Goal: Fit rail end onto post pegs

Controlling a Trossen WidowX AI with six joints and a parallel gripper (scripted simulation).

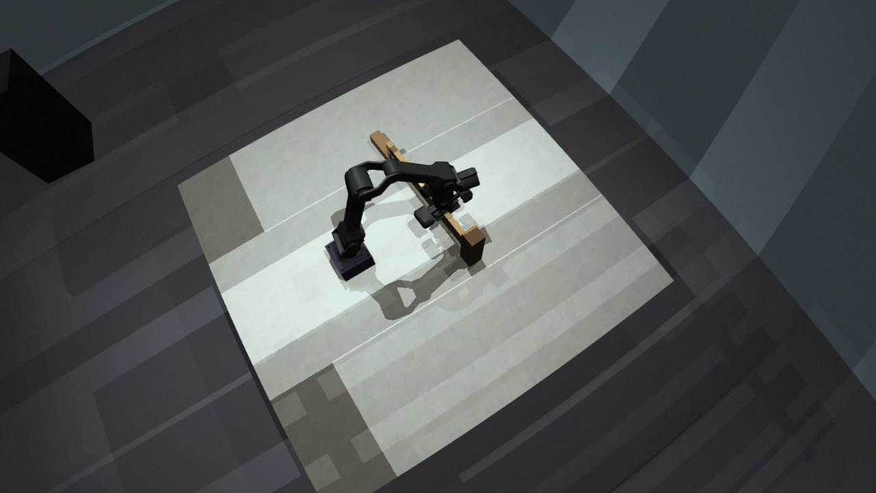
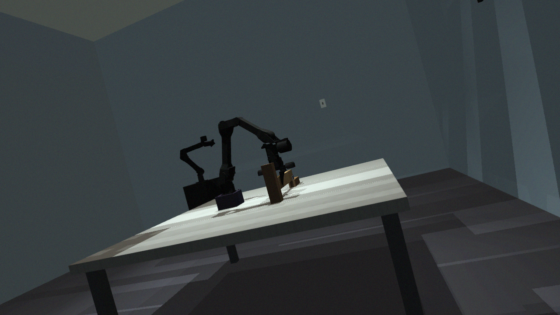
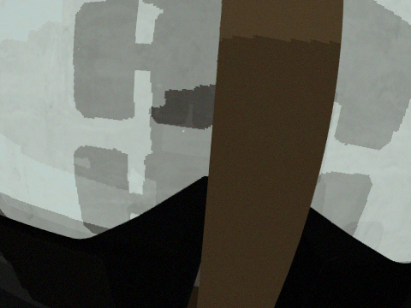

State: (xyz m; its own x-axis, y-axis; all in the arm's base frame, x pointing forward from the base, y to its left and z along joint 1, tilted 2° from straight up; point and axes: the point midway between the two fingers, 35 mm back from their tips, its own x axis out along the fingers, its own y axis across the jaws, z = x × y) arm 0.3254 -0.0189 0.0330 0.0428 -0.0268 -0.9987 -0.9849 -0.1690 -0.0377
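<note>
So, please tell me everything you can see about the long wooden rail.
The rail is a long, thin, straight bar that looks like brown wood, paler at its ends. In the top view it runs diagonally from the low block to the upright post. The hand is shut on it, nearer the post end. The wrist view shows it passing between the dark fingers. Whether the pegs are seated cannot be seen.
</note>
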